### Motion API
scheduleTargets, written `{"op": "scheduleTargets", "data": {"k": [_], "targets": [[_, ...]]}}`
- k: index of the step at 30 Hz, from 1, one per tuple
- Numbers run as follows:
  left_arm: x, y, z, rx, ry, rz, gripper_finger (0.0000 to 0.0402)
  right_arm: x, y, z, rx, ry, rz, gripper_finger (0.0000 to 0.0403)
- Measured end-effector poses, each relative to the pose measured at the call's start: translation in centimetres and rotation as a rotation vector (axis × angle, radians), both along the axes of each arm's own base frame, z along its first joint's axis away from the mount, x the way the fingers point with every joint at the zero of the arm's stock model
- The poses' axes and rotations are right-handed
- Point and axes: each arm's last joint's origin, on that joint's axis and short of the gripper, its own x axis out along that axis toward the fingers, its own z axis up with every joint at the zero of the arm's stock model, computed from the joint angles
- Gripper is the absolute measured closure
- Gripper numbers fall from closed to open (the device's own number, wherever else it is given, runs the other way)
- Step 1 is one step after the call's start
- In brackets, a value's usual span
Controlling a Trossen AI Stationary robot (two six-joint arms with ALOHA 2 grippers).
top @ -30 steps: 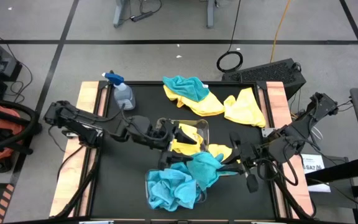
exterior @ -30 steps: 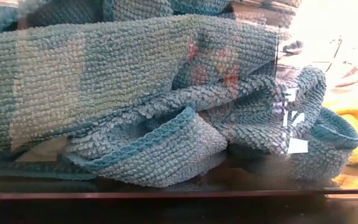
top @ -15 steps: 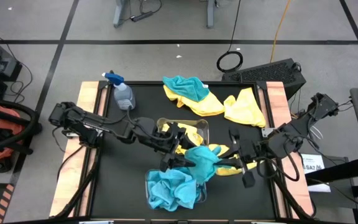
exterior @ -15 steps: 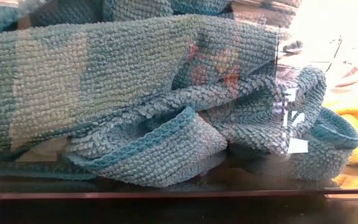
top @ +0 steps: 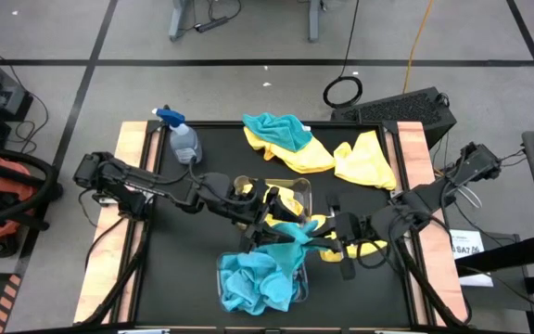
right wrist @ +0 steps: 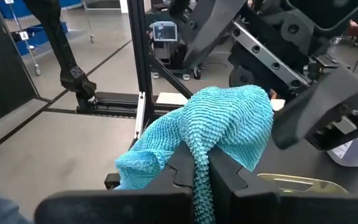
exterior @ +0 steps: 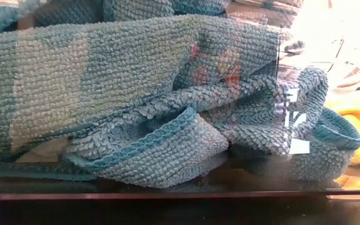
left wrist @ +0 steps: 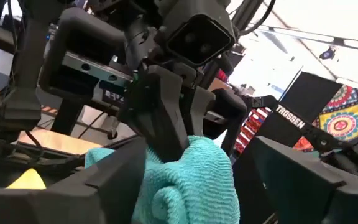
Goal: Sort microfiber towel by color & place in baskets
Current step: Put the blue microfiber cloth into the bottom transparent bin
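A teal towel [top: 291, 245] hangs between my two grippers near the table's middle. My right gripper [top: 311, 239] is shut on it. My left gripper [top: 269, 225] is open, and in the left wrist view its fingers stand on either side of the teal towel [left wrist: 188, 180]. I cannot tell whether they touch it. Just near of the pair, a clear basket [top: 219, 271] holds several crumpled teal towels [top: 253, 283]. These teal towels [exterior: 136, 112] fill the low view. A second clear basket [top: 273, 182] on the far side holds yellow towels [top: 281, 215]. My right gripper [right wrist: 201, 167] pinches a bunched fold of the teal towel [right wrist: 199, 152] between its two fingers. It comes roughly level from the table's right side. The cloth humps up over the fingertips and droops slack on both sides, lifted off the table.
A spray bottle [top: 184, 139] stands at the far left of the black mat. A teal towel on a yellow one [top: 284, 137] and another yellow towel [top: 364, 158] lie along the far edge. More yellow cloth [top: 364, 247] lies under my right arm. Wooden strips border both sides.
My right gripper has carried the teal towel toward the table's left, nearer my left gripper. My left gripper has shifted toward the near right, until its fingers stand around the towel. The towel now hangs bunched narrower between the two grippers.
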Motion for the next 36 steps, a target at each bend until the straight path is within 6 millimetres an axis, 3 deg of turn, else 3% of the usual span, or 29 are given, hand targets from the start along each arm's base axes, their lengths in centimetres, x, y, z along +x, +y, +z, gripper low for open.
{"op": "scheduleTargets", "data": {"k": [13, 15, 24, 36], "targets": [[-0.1, -0.3, 0.0, 0.082, -0.036, -0.051, 0.0362, 0.1, -0.3, 0.0, 0.006, 0.007, -0.017, 0.0378], [-0.1, -0.3, 0.0, 0.093, -0.041, -0.061, 0.0388, 0.1, -0.4, -0.1, 0.004, 0.010, -0.018, 0.0370], [-0.5, -1.5, 0.0, 0.108, -0.050, -0.143, 0.0385, -0.2, 0.0, -0.5, 0.034, 0.060, -0.011, 0.0308], [-3.0, -7.6, -2.5, 0.131, 0.237, -0.311, 0.0385, -2.2, 1.6, -2.5, 0.127, 0.328, 0.105, 0.0227]]}}
